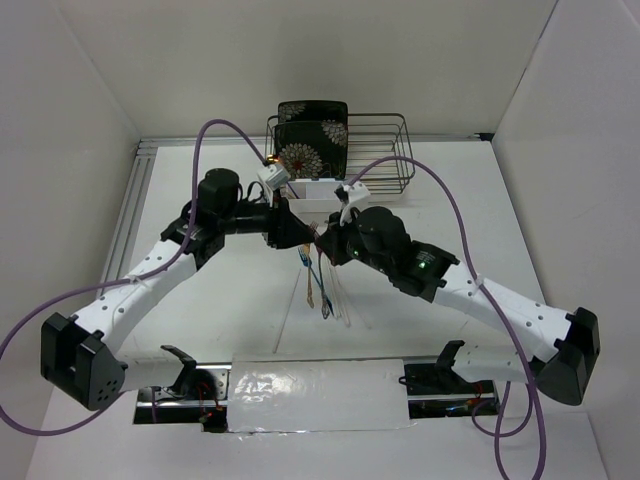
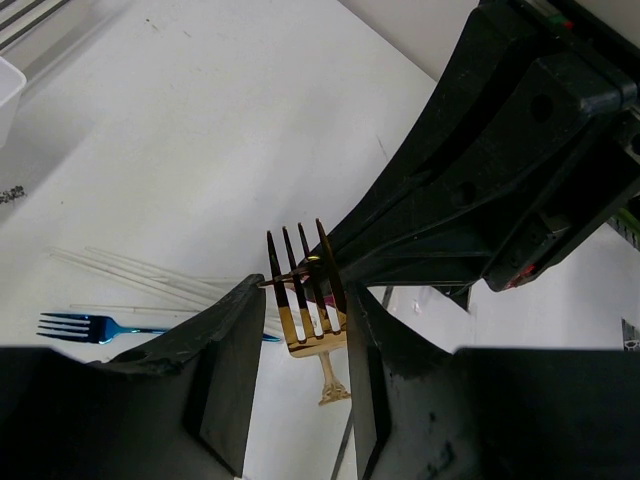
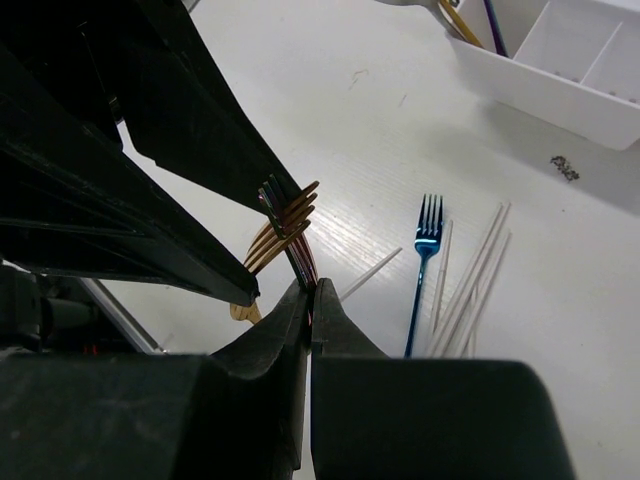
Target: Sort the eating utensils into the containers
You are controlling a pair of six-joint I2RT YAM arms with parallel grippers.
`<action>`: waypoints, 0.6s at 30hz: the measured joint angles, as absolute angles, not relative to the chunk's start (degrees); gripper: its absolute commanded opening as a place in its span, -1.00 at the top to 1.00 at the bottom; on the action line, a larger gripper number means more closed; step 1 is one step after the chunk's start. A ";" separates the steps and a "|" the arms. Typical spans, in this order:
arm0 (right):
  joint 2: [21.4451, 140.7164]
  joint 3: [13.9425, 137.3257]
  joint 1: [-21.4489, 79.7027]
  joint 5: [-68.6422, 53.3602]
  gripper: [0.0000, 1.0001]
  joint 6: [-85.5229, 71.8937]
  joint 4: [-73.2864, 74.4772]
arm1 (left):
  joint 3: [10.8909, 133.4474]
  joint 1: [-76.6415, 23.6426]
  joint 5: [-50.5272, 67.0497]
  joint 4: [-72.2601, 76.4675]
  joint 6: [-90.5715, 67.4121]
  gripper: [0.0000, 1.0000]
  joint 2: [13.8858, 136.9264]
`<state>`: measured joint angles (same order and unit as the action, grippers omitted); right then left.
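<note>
My two grippers meet above the table's middle. The right gripper (image 3: 312,290) is shut on a shiny pink fork (image 3: 306,262). Its tines are hooked through those of a gold fork (image 2: 318,340), which hangs above the table. My left gripper (image 2: 305,300) has its jaws about half closed on the gold fork's head, one finger on each side. Below lie a small blue fork (image 3: 425,250) and pale chopsticks (image 3: 480,270). The white caddy (image 3: 560,75) stands behind, with a gold and a purple handle in one compartment.
A black wire rack (image 1: 385,150) holding a black floral plate (image 1: 312,135) stands at the back, just behind the caddy (image 1: 318,195). More loose utensils (image 1: 325,300) lie between the arms. White walls close in the left, right and back.
</note>
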<state>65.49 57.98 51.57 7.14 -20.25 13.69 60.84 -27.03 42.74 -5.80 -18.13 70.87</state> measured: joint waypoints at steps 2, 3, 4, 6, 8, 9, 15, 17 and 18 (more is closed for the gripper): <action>65.65 58.06 51.44 7.66 1.00 -20.05 13.76 | 61.28 -27.03 42.68 -6.07 -17.89 0.77 71.33; 65.71 58.06 51.44 7.68 1.00 -19.84 13.78 | 61.28 -27.00 42.54 -6.33 -17.82 0.76 71.33; 65.76 58.06 51.44 7.66 1.00 -19.59 13.76 | 61.28 -26.96 42.48 -6.42 -17.72 0.76 71.33; 65.69 58.04 51.24 7.09 1.00 -18.79 13.56 | 61.28 -26.85 42.61 -6.44 -17.39 0.77 71.33; 65.34 57.60 50.72 5.87 1.00 -17.80 12.86 | 61.41 -26.65 43.03 -6.70 -16.67 0.77 71.33; 64.97 57.23 50.48 5.17 1.00 -17.45 12.62 | 61.52 -26.61 43.40 -6.92 -16.56 0.78 71.33; 63.40 55.90 49.93 3.22 1.00 -15.75 10.02 | 63.13 -24.73 48.88 -8.16 -15.09 0.78 71.33; 63.22 55.33 49.89 3.18 1.00 -15.00 9.15 | 63.79 -23.88 50.00 -9.04 -14.61 0.79 71.33; 63.11 54.98 49.87 3.20 1.00 -14.44 8.86 | 63.99 -23.44 50.41 -9.41 -14.22 0.79 71.33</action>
